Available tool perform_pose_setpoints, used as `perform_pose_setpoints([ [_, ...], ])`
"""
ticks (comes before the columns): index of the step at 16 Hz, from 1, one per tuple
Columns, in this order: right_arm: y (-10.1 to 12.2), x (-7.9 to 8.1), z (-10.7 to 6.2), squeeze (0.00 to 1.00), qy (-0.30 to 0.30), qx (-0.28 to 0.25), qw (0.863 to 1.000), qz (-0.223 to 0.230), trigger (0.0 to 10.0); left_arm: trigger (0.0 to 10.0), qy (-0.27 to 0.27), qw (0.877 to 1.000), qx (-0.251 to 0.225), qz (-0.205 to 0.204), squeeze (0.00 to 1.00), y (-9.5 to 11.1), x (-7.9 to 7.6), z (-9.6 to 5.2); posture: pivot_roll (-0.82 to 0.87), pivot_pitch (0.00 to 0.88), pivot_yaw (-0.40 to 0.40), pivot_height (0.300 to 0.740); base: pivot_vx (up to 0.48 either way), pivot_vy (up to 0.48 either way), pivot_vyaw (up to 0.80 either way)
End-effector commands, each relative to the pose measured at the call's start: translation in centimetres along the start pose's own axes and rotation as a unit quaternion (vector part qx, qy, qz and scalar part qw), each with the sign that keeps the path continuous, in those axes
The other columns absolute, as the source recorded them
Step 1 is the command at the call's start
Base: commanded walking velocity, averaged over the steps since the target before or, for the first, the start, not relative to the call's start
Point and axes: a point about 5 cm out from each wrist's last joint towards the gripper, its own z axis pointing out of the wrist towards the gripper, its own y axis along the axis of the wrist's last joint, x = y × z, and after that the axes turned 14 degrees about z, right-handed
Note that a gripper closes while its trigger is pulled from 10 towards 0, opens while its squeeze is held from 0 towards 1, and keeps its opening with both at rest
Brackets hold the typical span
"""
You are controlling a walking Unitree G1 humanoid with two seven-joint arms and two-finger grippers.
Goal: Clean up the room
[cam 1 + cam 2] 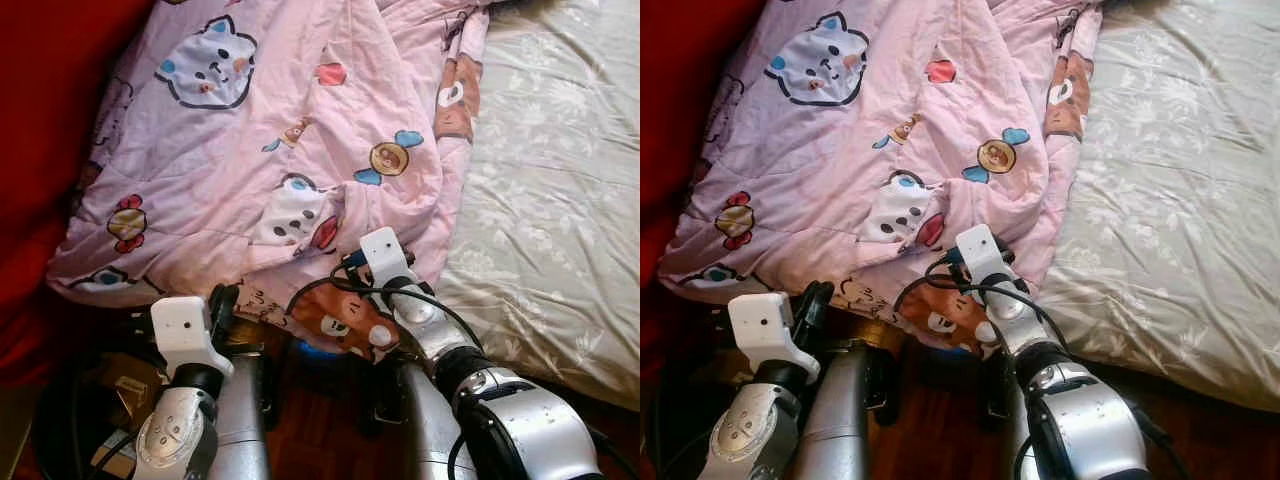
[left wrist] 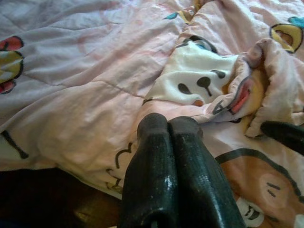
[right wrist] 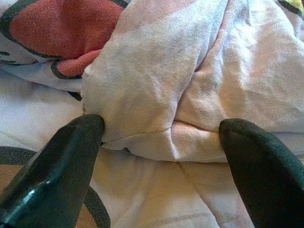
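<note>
A pink quilted blanket printed with cartoon bears and cats [image 1: 270, 150] covers the upper left and centre of the head views, its lower edge hanging off the bed at lower centre. The right gripper [image 3: 161, 137] is at that lower edge, fingers spread wide with a bunched fold of the blanket between them; one finger [image 3: 61, 161] touches the fold. The left gripper [image 2: 168, 142] sits at lower left just beside the hem, its two black fingers pressed together with nothing between them. A grey floral bedsheet [image 1: 560, 180] fills the right side. A red surface [image 1: 50, 120] occupies the left edge. Dark wooden floor [image 1: 320, 420] shows at the bottom.
</note>
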Motion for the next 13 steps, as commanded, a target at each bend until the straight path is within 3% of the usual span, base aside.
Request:
perform_pose_setpoints([
  [1,-1.99,0.35,-0.54,0.00,0.001,0.029,1.000,0.008,9.2,10.0,0.002,1.000,0.017,0.003,0.00,-0.34,-0.06,-0.65,0.32,0.659,-0.029,0.632,0.000,0.000,0.00],
  [2,-2.17,0.45,-0.60,0.00,0.001,0.031,0.999,0.004,1.8,10.0,0.000,1.000,0.016,0.004,0.00,-0.22,-0.10,-0.68,0.32,0.663,-0.027,0.632,0.000,0.000,0.00],
  [3,-2.26,0.52,-0.62,0.00,0.002,0.033,0.999,0.003,0.3,10.0,-0.001,1.000,0.016,0.006,0.00,-0.19,-0.09,-0.71,0.32,0.664,-0.025,0.632,0.000,0.000,0.00],
  [13,-2.87,1.05,-0.84,0.00,0.012,0.037,0.999,0.019,0.0,10.0,0.004,1.000,0.021,0.013,0.00,-0.25,0.17,-0.75,0.32,0.672,-0.025,0.632,0.000,0.000,0.00],
])
